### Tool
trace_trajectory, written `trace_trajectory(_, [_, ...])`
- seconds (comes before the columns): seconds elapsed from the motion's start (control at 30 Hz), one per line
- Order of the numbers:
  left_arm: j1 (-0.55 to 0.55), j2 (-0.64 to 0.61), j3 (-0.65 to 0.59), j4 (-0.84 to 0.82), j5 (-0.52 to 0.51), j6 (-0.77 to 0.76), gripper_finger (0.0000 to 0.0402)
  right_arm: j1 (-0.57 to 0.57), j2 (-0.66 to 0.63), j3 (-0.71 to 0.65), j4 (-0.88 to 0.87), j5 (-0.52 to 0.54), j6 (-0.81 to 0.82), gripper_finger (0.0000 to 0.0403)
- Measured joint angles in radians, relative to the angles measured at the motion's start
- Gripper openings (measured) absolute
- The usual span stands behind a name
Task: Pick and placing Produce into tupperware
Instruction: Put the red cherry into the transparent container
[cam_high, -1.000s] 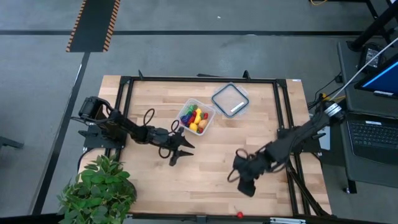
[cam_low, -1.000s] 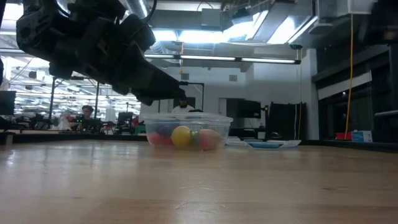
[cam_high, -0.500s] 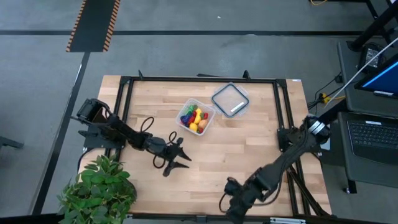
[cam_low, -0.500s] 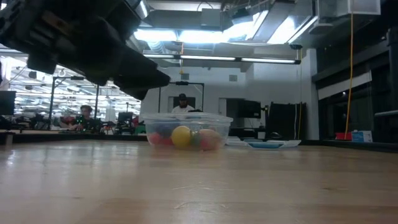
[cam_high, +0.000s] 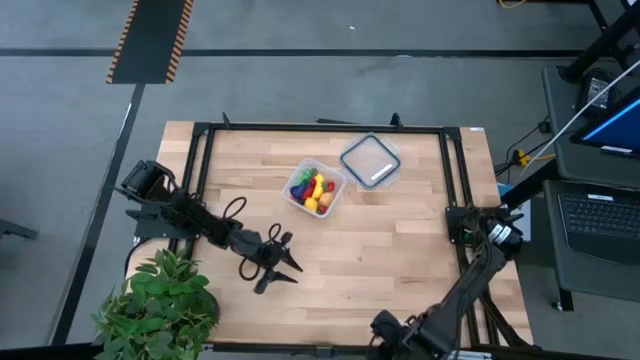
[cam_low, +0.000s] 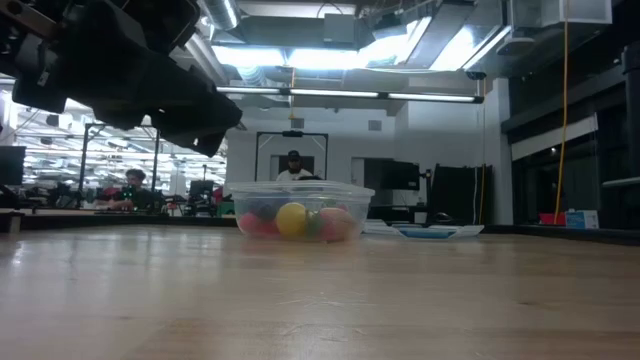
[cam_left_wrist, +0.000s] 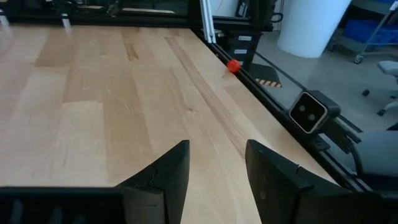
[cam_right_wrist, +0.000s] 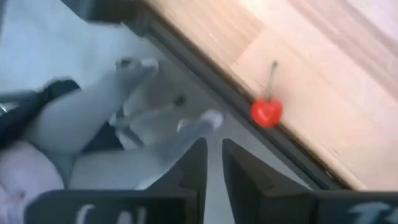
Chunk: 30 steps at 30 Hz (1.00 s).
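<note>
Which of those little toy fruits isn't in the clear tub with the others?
The red cherry: it lies alone at the table's front edge by the frame rail, while the rest sit piled in the tub.

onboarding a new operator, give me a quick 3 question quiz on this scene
1. True or false: the flat lid is sealed on the tupperware.
2. Which end effector hangs over the near table edge? A) left B) right
3. What small item lies by the table's near edge rail?

Key:
1. False; the lid lies beside the tub, which is open with produce in it.
2. B; the right end effector. The left end effector hovers over bare wood, open and empty.
3. A red cherry.
</note>
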Motion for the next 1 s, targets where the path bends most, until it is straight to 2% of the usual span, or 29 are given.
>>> trace_trajectory(0.1, [-0.011,0.0,0.0,-0.007,0.0,0.001,0.0149,0.019,0.035,0.04,-0.011,0.069,0.036,0.0034])
trace_trajectory(0.27, [-0.013,0.001,0.0,-0.017,0.0,0.006,0.0149,0.025,0.115,0.106,-0.031,0.048,0.089,0.0006])
trace_trajectory(0.57, [-0.012,0.001,0.0,-0.028,-0.011,0.008,0.0149,0.027,0.188,0.181,-0.192,0.035,0.136,0.0009])
trace_trajectory(0.8, [-0.012,0.001,0.0,-0.029,-0.015,0.008,0.0149,0.03,0.182,0.183,-0.202,-0.012,0.017,0.0009])
trace_trajectory(1.0, [-0.012,0.001,0.0,-0.029,-0.018,0.011,0.0149,0.023,0.182,0.183,-0.203,-0.012,0.005,0.0009])
